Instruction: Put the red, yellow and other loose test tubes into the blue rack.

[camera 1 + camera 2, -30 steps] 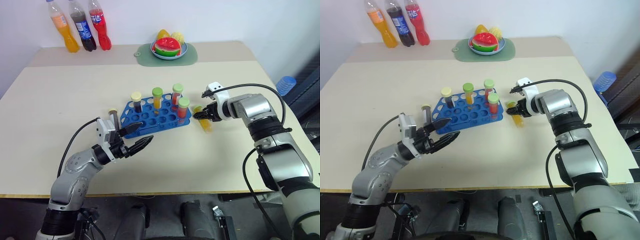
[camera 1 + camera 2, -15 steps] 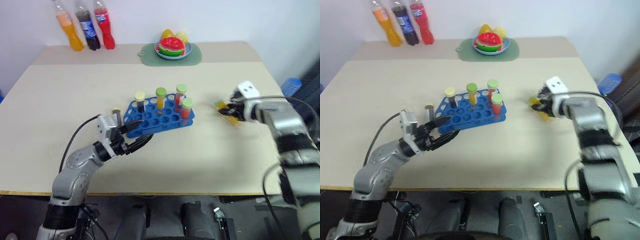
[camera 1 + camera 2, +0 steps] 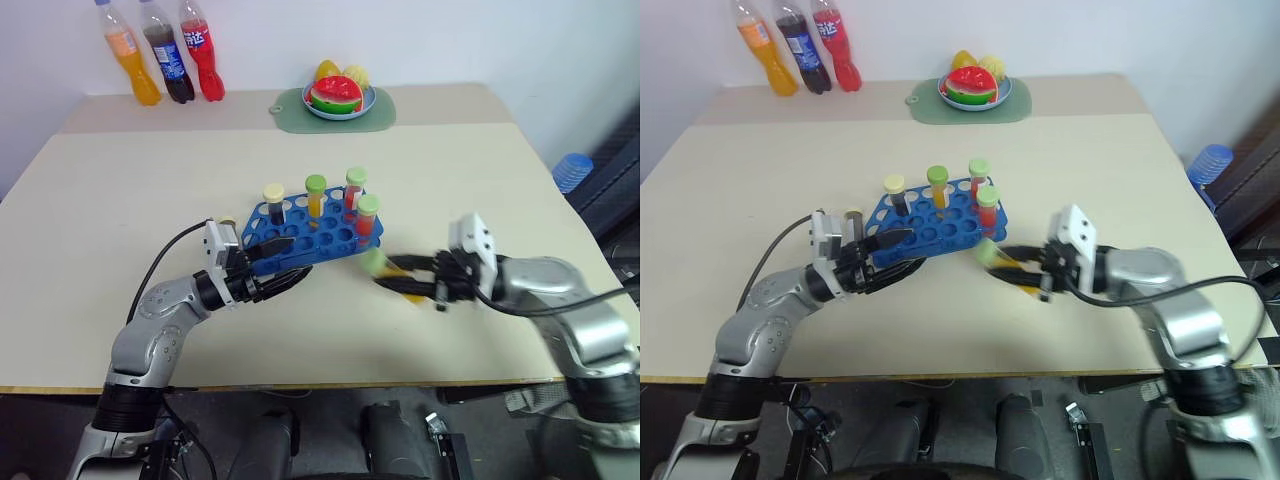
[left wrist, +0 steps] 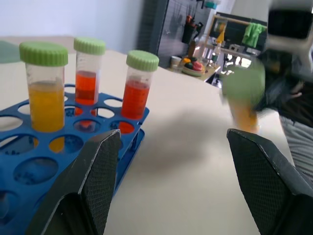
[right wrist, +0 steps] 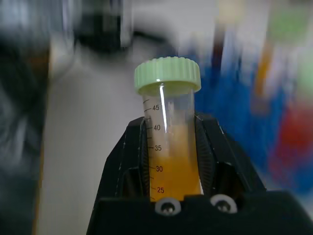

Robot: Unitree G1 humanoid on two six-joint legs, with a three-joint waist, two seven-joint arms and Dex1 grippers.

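Note:
The blue rack (image 3: 322,238) stands mid-table with several capped tubes upright in it: a cream-capped dark one (image 3: 273,203), a yellow-orange one (image 3: 316,198) and two red ones (image 3: 355,190). My right gripper (image 3: 403,282) is shut on a loose test tube (image 5: 168,147) with yellow-orange liquid and a green cap (image 3: 376,262). It holds the tube raised and tilted in front of the rack's near right corner, cap pointing up and left. My left gripper (image 3: 278,263) is open at the rack's near left edge, its fingers (image 4: 98,171) wide apart.
Three soda bottles (image 3: 160,55) stand at the far left corner. A plate of fruit (image 3: 338,96) sits on a green mat at the back. A blue object (image 3: 571,170) lies beyond the table's right edge.
My right gripper carried the yellow-orange tube from the rack's right side back toward the near edge and leftward, and turned to point left. The left gripper stayed by the rack.

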